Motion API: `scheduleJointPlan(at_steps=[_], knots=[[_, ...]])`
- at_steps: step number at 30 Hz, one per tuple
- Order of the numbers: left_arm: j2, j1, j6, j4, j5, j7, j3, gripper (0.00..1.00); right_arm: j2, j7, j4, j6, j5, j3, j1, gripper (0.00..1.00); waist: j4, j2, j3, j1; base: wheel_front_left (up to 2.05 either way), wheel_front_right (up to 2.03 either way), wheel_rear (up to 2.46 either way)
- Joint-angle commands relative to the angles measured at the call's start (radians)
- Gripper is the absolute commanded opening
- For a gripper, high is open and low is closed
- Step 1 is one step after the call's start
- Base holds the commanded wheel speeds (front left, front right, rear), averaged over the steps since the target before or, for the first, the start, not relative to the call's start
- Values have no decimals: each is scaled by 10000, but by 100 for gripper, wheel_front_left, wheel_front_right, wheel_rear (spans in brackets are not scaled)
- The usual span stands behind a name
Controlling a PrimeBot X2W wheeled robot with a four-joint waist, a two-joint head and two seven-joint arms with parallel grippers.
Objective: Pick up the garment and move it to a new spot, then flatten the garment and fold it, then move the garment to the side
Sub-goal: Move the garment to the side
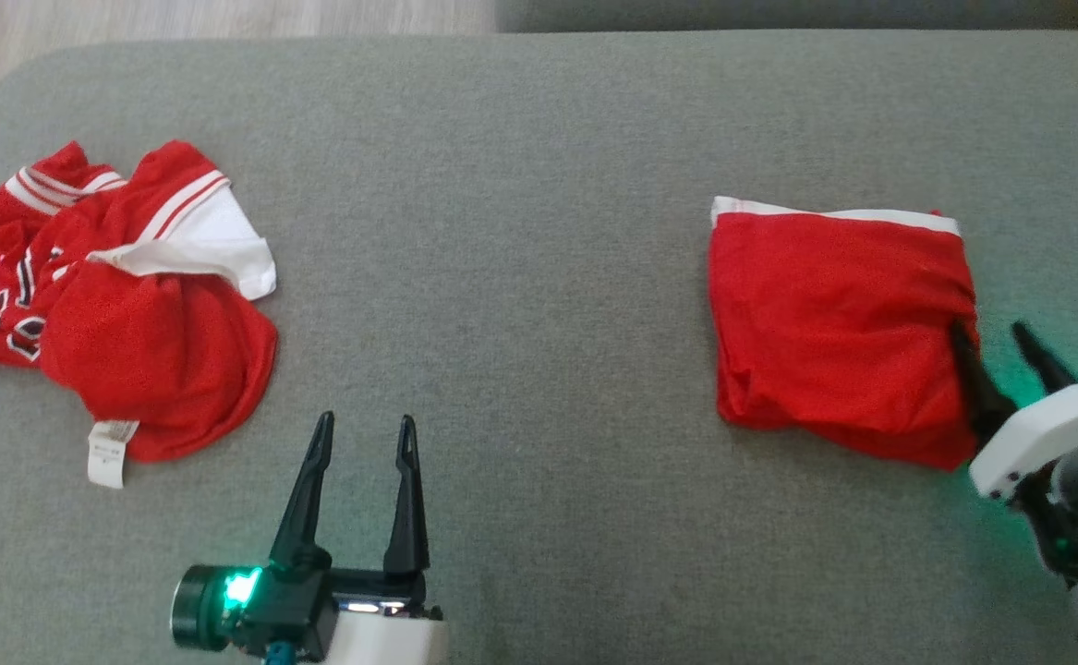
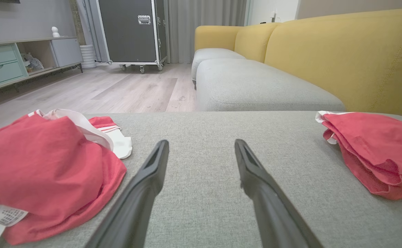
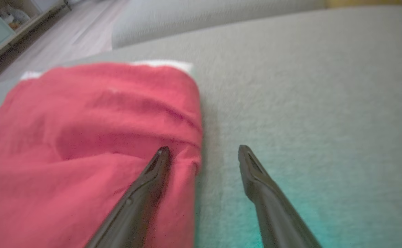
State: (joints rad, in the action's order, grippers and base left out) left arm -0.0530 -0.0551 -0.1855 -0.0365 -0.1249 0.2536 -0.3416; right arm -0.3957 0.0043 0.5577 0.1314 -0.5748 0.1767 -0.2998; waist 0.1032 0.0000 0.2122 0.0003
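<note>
A red garment (image 1: 834, 323) with a white band lies folded into a rough square on the right of the grey cushion (image 1: 539, 185); it also shows as the folded garment (image 2: 376, 148) (image 3: 94, 137) in both wrist views. My right gripper (image 1: 987, 328) (image 3: 203, 148) is open at its right edge, one finger over the cloth and the other over bare cushion. A second red and white garment (image 1: 132, 342) (image 2: 45, 165), with lettering and a white label, lies crumpled at the left. My left gripper (image 1: 365, 420) (image 2: 201, 143) stands open and empty over bare cushion between the two.
The cushion's far edge drops to a wooden floor (image 2: 118, 86). Beyond it are a yellow sofa (image 2: 342, 51) with grey seats, a black wheeled case (image 2: 132, 31) and a low cabinet (image 2: 1, 62).
</note>
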Motion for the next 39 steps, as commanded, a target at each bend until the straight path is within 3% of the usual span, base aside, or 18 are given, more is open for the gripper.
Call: scheduleJointPlan(at_steps=[1,2,3,4,5,11,19,25,31,32,33,39], knots=[[27,336,-97,223,-53,82,190,100,-305,349,-200,-7,-312,416,-84,100,99,0,134,-3,0,0,0],[27,336,-97,223,-53,82,190,100,-305,349,-200,-7,-312,416,-84,100,99,0,134,-3,0,0,0],[27,393,-150,214,-76,82,168,100,-383,583,-278,-7,-651,640,-44,19,91,0,199,-3,0,0,0],[27,393,-150,214,-76,82,168,100,-383,583,-278,-7,-651,640,-44,19,91,0,199,-3,0,0,0],[27,415,-185,223,-83,82,169,100,-442,537,-358,-7,-761,699,-50,0,60,0,238,-3,0,0,0],[27,623,-288,342,-74,82,135,100,-1040,103,-665,-7,-976,744,-332,0,-445,0,651,-3,0,0,0],[28,1517,-221,400,143,82,3,100,-3013,315,-784,-7,-869,416,-1128,0,-1322,0,1859,-3,0,0,0],[28,2381,-140,289,274,82,-129,100,-4448,435,-41,-7,-722,-59,-1742,0,-1554,0,2751,-3,0,0,0],[28,2869,-146,161,258,82,-284,100,-5125,19,847,-7,-371,-632,-2242,0,-1494,0,3096,-3,0,0,0],[28,2924,-144,97,228,82,-306,100,-5056,-260,1204,-7,-120,-894,-2457,93,-1466,0,3049,-3,0,0,0],[28,2928,-149,60,206,82,-303,100,-4968,-405,1360,-7,77,-971,-2557,100,-1460,0,2981,-3,0,0,0],[28,2691,-180,-94,75,82,-314,100,-3855,-1187,2052,-7,1453,-1253,-2871,100,-1372,0,2152,-3,0,0,0]])
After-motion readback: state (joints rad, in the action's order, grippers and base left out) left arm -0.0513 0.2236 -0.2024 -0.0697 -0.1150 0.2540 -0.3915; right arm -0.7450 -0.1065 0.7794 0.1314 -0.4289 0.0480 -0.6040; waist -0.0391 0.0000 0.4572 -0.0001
